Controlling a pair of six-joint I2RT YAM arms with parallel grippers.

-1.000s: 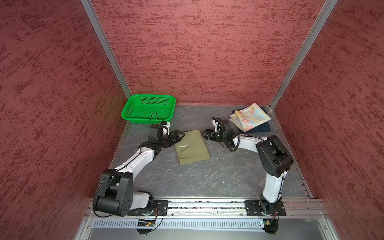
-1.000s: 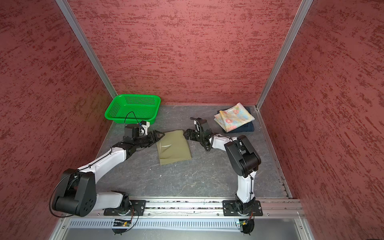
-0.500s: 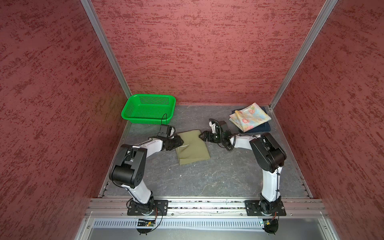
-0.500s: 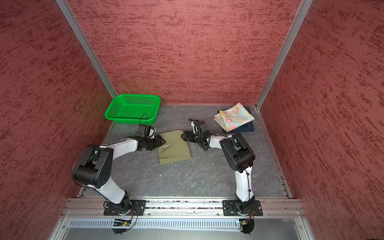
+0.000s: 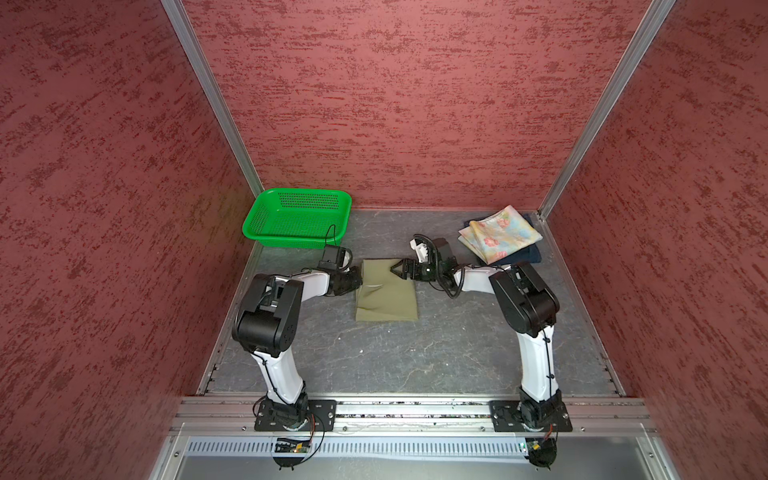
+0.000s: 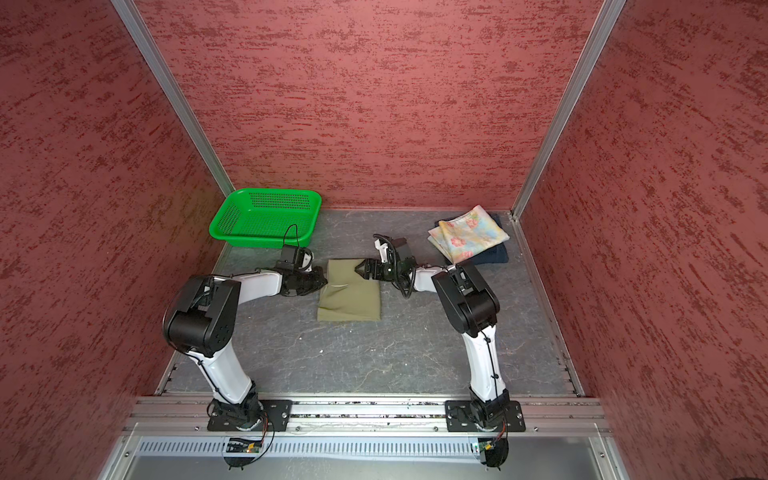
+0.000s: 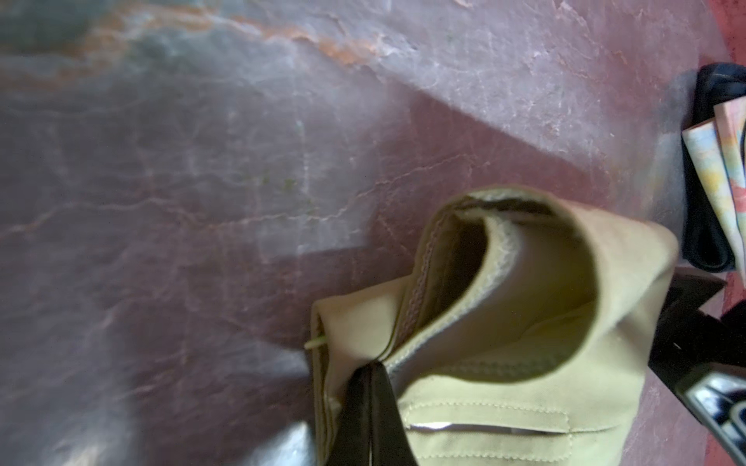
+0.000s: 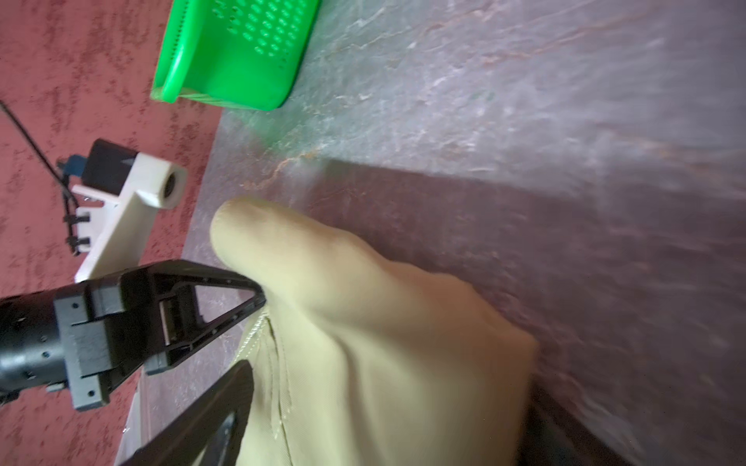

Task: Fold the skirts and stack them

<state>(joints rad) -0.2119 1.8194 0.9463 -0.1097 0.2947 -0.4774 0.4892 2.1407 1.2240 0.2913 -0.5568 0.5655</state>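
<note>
In both top views the olive-green skirt (image 5: 386, 297) lies folded into a rectangle on the table (image 5: 415, 357), about midway between the side edges and nearer the far edge. The left gripper (image 5: 358, 279) sits at its far left corner and the right gripper (image 5: 397, 269) over its far right corner. The floral skirt (image 5: 500, 235) rests folded on the denim skirt (image 5: 530, 255) in the far right corner. A green basket (image 5: 291, 240) stands in the far left corner.

In the left wrist view the left gripper's jaws are pressed together on the cloth edge, pinching several layers. Beyond the pinch the layers belly open into a loose loop, so the fold is not lying flat there.

In the right wrist view the left gripper bites the skirt's corner. The right gripper's jaws stand wide and grip nothing. One of its fingers (image 8: 210, 415) shows just beside the raised cloth. The other is partly hidden behind the fold, and the cloth already lies between them.

The skirt looks light, soft and limp, with no stiffness to hold a fold when lifted. Its layers will likely slide apart and sag between the two grips. The best hold seems to be both far corners at once, each pinch taking every layer at the stitched edge. Carrying it low and taut toward the stack should keep the fold.
</note>
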